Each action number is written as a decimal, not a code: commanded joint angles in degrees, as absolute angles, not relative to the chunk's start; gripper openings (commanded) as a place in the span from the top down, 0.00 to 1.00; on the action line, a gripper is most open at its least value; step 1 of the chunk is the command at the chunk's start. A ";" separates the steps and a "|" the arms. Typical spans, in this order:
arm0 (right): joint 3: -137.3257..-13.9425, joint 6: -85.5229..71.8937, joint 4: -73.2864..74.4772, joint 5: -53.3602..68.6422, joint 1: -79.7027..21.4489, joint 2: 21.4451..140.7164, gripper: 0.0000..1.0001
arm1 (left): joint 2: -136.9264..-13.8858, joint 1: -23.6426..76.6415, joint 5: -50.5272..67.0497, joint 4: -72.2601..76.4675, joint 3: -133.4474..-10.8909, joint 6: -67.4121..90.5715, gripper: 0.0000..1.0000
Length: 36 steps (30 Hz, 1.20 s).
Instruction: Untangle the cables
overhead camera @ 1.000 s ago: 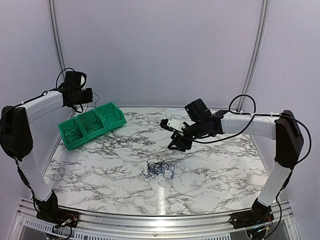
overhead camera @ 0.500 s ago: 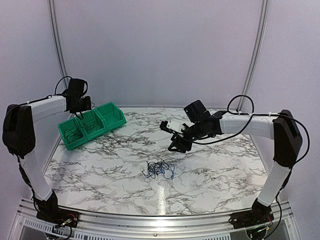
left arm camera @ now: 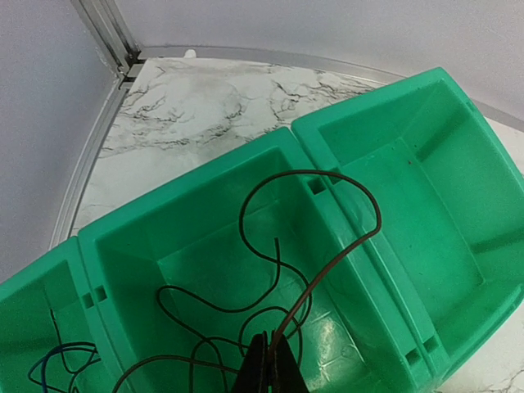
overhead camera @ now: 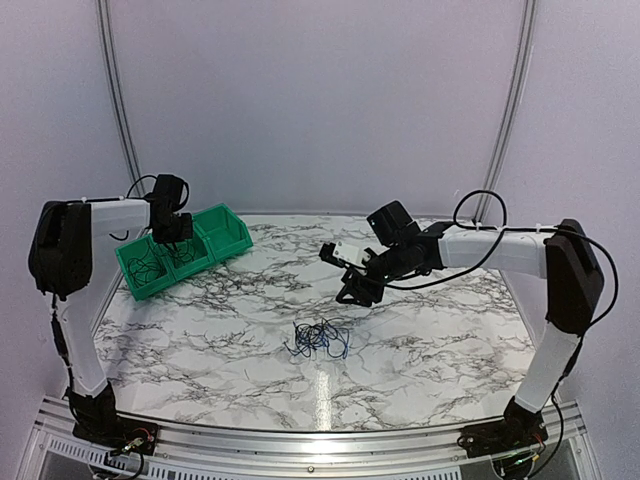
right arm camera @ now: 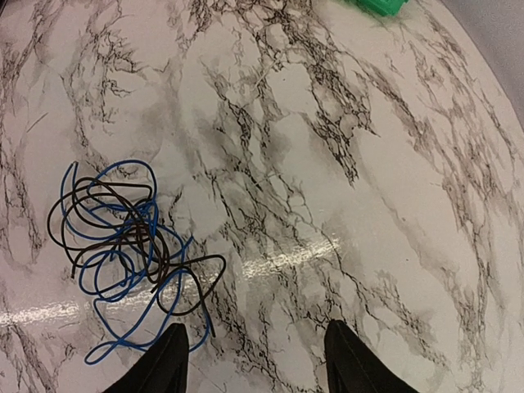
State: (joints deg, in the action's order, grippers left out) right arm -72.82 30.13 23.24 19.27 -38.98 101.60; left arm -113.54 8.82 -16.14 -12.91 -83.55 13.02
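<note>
A small knot of thin black and blue cables lies on the marble table near the middle; it also shows in the right wrist view. My right gripper hovers open and empty a little behind and right of the knot, its fingertips wide apart. My left gripper is over the green bins, shut on a thin black cable that loops up out of the middle bin. More black strands lie in that bin. A blue strand lies in the left bin.
The three-part green bin row stands at the table's back left, near the wall rail. Its right compartment holds nothing. Marble table stretches to the right and front of the knot.
My left gripper has moved almost straight down over the middle bin, carrying the black cable. The right arm has barely moved.
</note>
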 commanded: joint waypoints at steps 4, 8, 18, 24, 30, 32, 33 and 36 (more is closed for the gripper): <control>-74.67 30.74 24.75 20.79 -38.75 104.27 0.43 | -115.67 8.53 -7.41 -14.77 -87.48 15.21 1.00; -74.85 30.93 25.04 20.91 -38.72 104.42 0.43 | -112.75 8.53 -1.99 -13.25 -86.61 16.77 1.00; -74.91 30.74 25.22 21.23 -38.75 104.35 0.42 | -111.19 5.32 -3.15 -11.01 -82.47 18.29 1.00; -74.85 30.86 25.22 20.78 -38.75 104.24 0.42 | -109.44 4.66 -8.92 -17.09 -83.76 16.94 1.00; -75.01 30.91 25.39 20.83 -38.76 105.08 0.42 | -109.88 4.57 -9.00 -27.63 -89.03 16.32 1.00; -75.11 30.90 25.47 20.83 -38.76 105.19 0.42 | -110.82 4.57 -9.35 -30.28 -90.67 15.77 1.00; -75.12 31.00 25.47 20.79 -38.72 105.20 0.42 | -111.15 4.57 -9.33 -31.09 -91.11 15.74 1.00; -75.23 31.09 25.64 20.66 -38.75 105.05 0.42 | -112.27 4.57 -9.51 -34.25 -92.75 15.23 1.00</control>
